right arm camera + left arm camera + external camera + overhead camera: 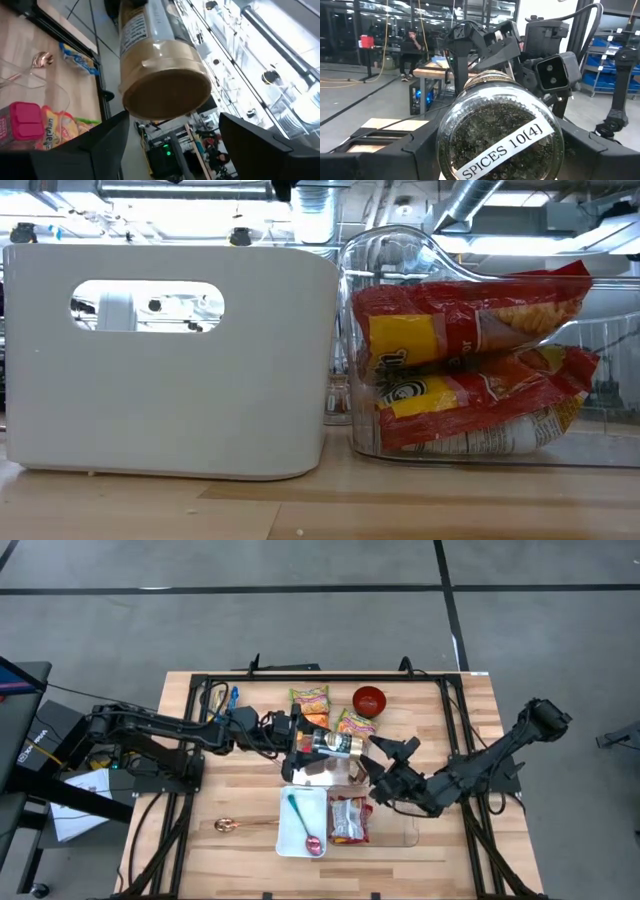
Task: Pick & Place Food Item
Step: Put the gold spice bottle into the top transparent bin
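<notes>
A glass spice jar [338,744] with a tan lid is held level above the table's middle, over the far edge of the two bins. My left gripper [300,745] is shut on its bottom end; the label "SPICES 10(4)" faces the left wrist view [506,150]. My right gripper [380,756] is open at the jar's lid end. In the right wrist view its fingers [107,145] stand on either side of the tan lid [167,92], with a gap on each side. My left gripper pinches the jar's glass body near its bottom end [447,145] between its two fingers. The fingers come level from the table's left and lie along the jar. The jar is lifted clear and lies level, its lid pointing toward the table's right.
A white bin [285,830] with a teal spoon and a clear container [460,250] with a red snack bag [350,819] stand near the front. A red bowl [369,700] and three snack packets [310,703] lie at the back. A copper spoon [228,825] lies front left.
</notes>
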Controlling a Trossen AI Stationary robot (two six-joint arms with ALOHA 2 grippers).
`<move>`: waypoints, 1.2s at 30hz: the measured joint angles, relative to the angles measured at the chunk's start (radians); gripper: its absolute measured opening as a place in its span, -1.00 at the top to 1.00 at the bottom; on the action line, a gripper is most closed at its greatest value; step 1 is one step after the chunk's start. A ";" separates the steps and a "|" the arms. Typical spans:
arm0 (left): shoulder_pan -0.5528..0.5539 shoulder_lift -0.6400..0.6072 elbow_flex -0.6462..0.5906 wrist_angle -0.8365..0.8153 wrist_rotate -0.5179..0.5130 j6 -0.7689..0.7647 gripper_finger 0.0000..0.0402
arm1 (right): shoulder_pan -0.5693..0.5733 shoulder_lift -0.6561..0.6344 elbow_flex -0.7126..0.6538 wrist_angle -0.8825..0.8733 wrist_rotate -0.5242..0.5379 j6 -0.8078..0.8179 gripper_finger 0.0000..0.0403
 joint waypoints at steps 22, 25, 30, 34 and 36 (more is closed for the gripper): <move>0.014 -0.001 0.000 -0.006 0.006 0.007 -0.37 | 0.036 0.000 -0.001 0.122 0.003 0.014 -0.94; 0.014 -0.001 0.000 -0.002 0.005 0.010 -0.37 | 0.041 0.000 -0.001 0.116 -0.024 0.035 -0.95; 0.015 0.002 0.000 -0.005 -0.003 0.024 -0.37 | 0.071 0.000 0.002 0.114 -0.156 0.066 -0.98; 0.015 0.002 0.000 0.011 0.042 0.007 -0.37 | 0.070 0.000 0.002 0.118 -0.175 0.085 -0.98; 0.015 0.002 0.000 0.025 0.083 0.001 -0.37 | 0.055 0.000 0.002 0.100 -0.207 0.104 -0.98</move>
